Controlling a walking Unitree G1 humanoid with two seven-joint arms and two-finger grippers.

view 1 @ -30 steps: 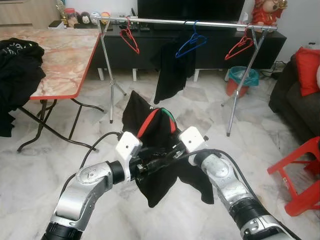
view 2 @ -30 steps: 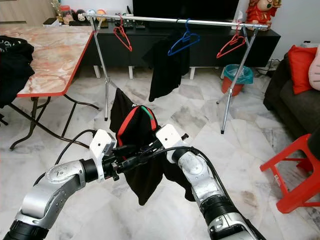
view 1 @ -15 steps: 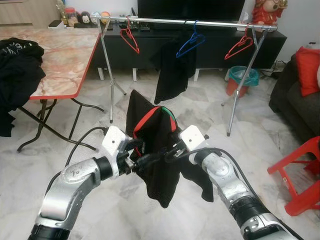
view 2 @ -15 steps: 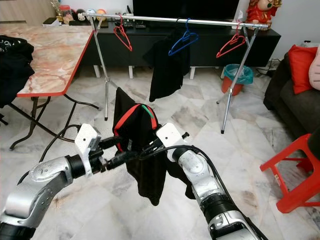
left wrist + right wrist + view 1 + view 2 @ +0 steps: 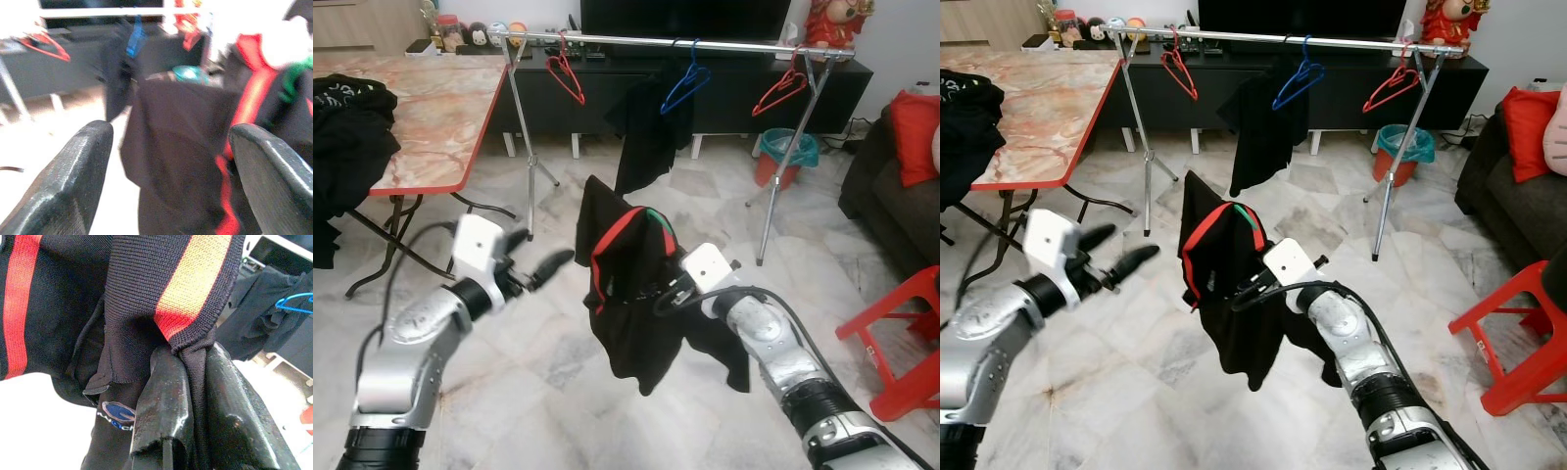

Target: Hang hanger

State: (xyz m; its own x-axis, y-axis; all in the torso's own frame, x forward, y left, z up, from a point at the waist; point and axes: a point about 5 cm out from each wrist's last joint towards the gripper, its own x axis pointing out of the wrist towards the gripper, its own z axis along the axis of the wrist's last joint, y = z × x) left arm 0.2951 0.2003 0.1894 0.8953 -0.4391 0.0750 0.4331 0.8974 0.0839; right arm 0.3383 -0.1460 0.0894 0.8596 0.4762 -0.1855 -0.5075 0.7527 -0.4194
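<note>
A black garment (image 5: 631,323) with a red and green collar hangs in mid-air over the floor. My right gripper (image 5: 658,294) is shut on its collar edge, and the cloth (image 5: 146,293) is pinched between the fingers (image 5: 161,401). Whether a hanger is inside it I cannot tell. My left gripper (image 5: 533,257) is open to the left of the garment, apart from it, with nothing between its fingers (image 5: 73,176). Behind stands a silver clothes rail (image 5: 734,45) carrying a red hanger (image 5: 568,76), a black garment (image 5: 646,137), an empty blue hanger, and another red hanger (image 5: 780,93).
A marble-top table (image 5: 440,108) with black clothes (image 5: 347,137) stands at the left. A teal bin (image 5: 790,155) sits behind the rail's right leg. A red stool (image 5: 901,343) and a dark sofa with a red cushion (image 5: 913,137) are at the right.
My left gripper has let go of the garment, opened and drawn back to the left. The garment now hangs from the right gripper alone, slightly further right.
</note>
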